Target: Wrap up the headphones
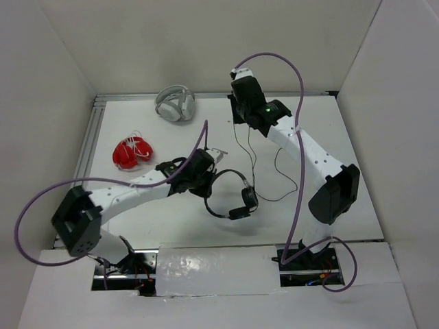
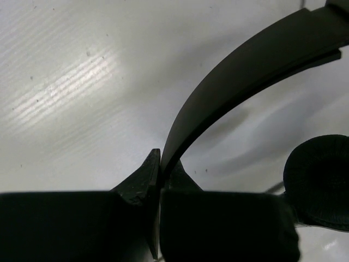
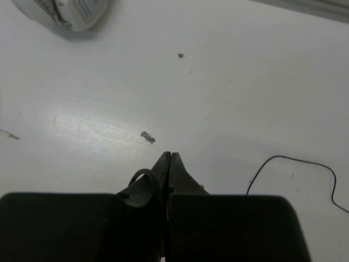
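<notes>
The black headphones (image 1: 247,198) hang above the table's centre with both round earcups to the right. My left gripper (image 1: 209,185) is shut on their thin headband (image 2: 229,82), which rises between the jaws in the left wrist view (image 2: 162,164). One padded earcup (image 2: 319,183) shows at the right edge. Their thin black cable (image 1: 251,161) runs from the headphones up to my right gripper (image 1: 240,118) at the back centre. In the right wrist view that gripper (image 3: 169,156) is shut on the cable, a loop of cable (image 3: 143,176) curling over its left finger. More cable (image 3: 294,160) lies on the table.
Grey-white headphones (image 1: 175,104) sit at the back of the table and show in the right wrist view's top-left corner (image 3: 71,13). Red headphones with a white cable (image 1: 132,153) lie at the left. A slack cable loop (image 1: 285,195) trails under the right arm.
</notes>
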Controlling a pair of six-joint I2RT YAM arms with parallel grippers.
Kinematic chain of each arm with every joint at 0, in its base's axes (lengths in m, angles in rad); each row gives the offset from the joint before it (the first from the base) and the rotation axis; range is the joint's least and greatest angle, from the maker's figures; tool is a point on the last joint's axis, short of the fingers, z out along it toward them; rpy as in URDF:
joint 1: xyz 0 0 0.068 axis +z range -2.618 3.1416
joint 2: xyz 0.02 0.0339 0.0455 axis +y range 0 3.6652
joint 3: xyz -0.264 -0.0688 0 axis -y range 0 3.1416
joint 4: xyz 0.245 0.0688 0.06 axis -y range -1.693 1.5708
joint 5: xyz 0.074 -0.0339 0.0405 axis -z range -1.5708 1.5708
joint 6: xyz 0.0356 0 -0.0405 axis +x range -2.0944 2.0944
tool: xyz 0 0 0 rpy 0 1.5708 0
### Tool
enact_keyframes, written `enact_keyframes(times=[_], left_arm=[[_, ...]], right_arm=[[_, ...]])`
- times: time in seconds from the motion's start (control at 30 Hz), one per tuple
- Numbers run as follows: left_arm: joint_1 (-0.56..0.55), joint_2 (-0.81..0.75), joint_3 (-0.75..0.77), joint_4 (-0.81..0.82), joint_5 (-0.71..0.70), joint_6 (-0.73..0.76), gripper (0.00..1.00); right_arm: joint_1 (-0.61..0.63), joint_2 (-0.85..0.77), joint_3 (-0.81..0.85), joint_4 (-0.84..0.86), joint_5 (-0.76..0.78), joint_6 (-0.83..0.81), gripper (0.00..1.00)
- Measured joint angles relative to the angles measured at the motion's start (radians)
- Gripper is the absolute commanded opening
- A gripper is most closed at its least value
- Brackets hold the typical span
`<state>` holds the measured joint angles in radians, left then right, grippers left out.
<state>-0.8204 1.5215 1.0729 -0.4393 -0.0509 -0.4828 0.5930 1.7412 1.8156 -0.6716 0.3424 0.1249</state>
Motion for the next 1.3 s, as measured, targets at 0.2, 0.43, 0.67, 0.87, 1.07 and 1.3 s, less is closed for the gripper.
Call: enact_keyframes(times=[0.2, 0.43, 0.67, 0.87, 1.07, 1.3], left_arm=[[-0.014, -0.394, -0.166, 0.035, 0.066, 0.01, 0.0], [-0.02, -0.607, -0.18, 0.119, 0.14, 0.041, 0.0], [-0.03, -0.516, -0.18, 0.133, 0.173, 0.096, 0.0], [-0.09, -0.352, -0.145, 0.097, 0.106, 0.084, 0.0], [-0.11, -0.132, -0.069, 0.006, 0.001, 0.019, 0.0], [-0.103, 0.097, 0.086, -0.141, -0.095, -0.103, 0.0]], right_arm=[[-0.094, 0.021, -0.109, 0.021, -0.027, 0.015, 0.0], [-0.127, 0.076, -0.158, 0.044, -0.079, 0.015, 0.0], [-0.097, 0.229, 0.029, 0.034, -0.104, 0.011, 0.0], [-0.088, 0.325, 0.145, 0.006, -0.102, 0.019, 0.0], [-0.078, 0.327, 0.161, -0.003, -0.082, 0.028, 0.0], [-0.047, 0.261, 0.124, -0.013, -0.012, 0.042, 0.0]])
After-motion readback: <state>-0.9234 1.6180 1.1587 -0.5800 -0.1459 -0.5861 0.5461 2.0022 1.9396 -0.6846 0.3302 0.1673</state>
